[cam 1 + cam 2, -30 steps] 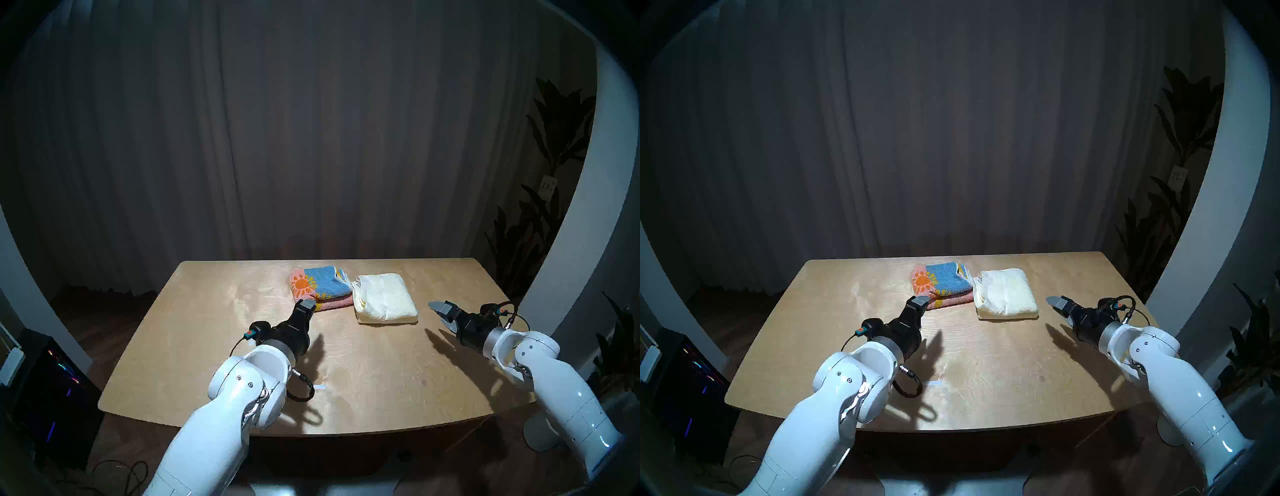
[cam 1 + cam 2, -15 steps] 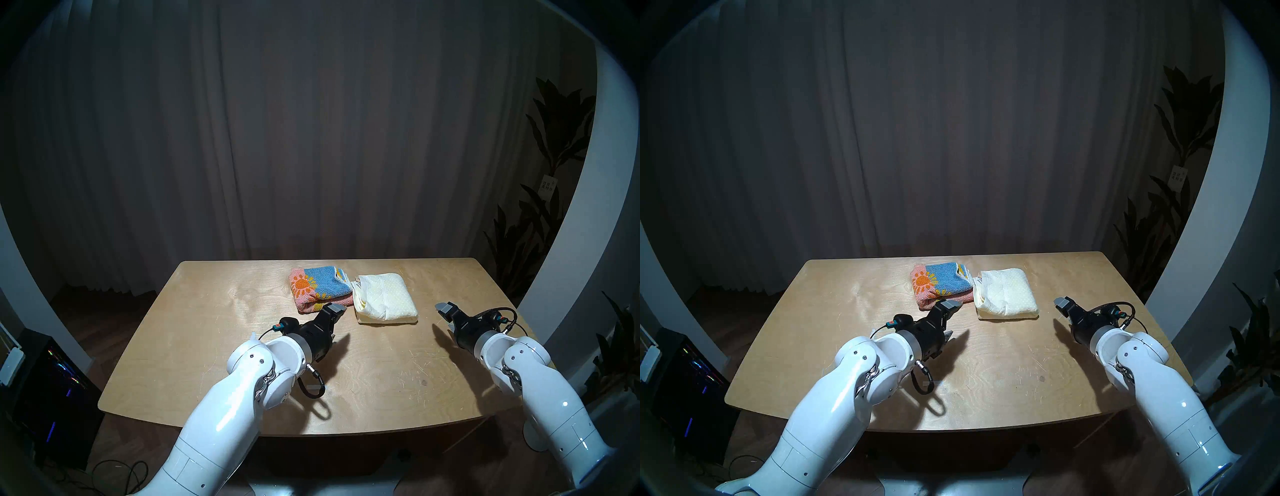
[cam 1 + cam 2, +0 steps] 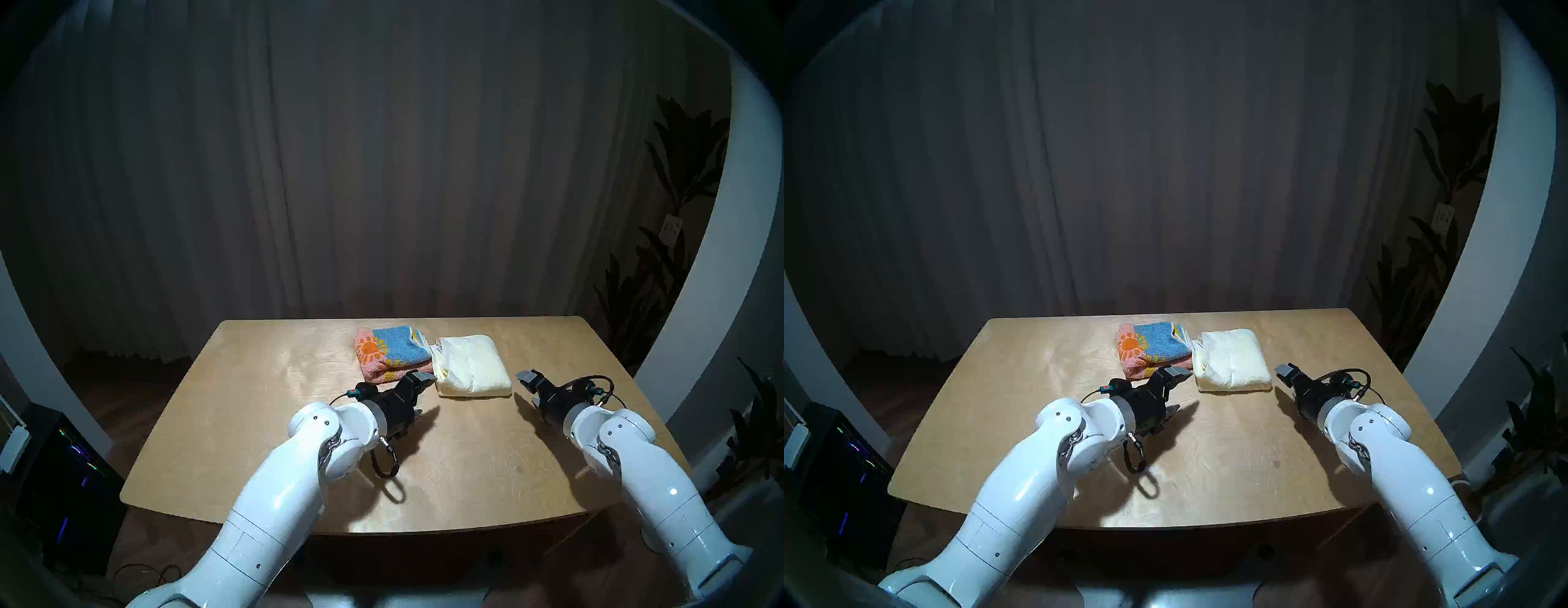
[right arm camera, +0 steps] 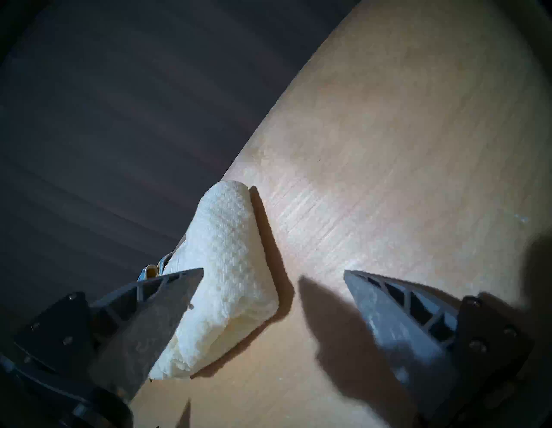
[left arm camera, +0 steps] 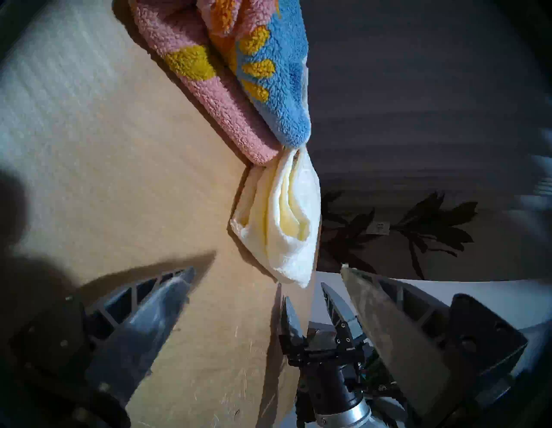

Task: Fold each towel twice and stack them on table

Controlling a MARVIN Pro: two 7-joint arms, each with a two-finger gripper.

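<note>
Two folded towels lie side by side at the far middle of the table (image 3: 254, 403). On the left is the pink and blue towel with orange suns (image 3: 390, 352) (image 5: 254, 74), and touching it on the right is the cream towel (image 3: 471, 367) (image 4: 230, 269). My left gripper (image 3: 424, 395) (image 5: 267, 275) hovers open and empty just in front of where the towels meet, turned on its side. Off the cream towel's near right corner, my right gripper (image 3: 529, 388) (image 4: 273, 275) is open too, one finger beside the corner and nothing held.
A dark curtain (image 3: 382, 170) hangs behind the table. Potted plants (image 3: 670, 254) stand at the right, past the table's edge. A dark computer tower with coloured lights (image 3: 68, 479) sits on the floor at the left. The left arm's cable loop (image 3: 384, 460) hangs above the near tabletop.
My left gripper swung right, from the patterned towel's near left corner to the seam between the towels. My right gripper moved left, closer to the cream towel's near right corner. Both stayed open.
</note>
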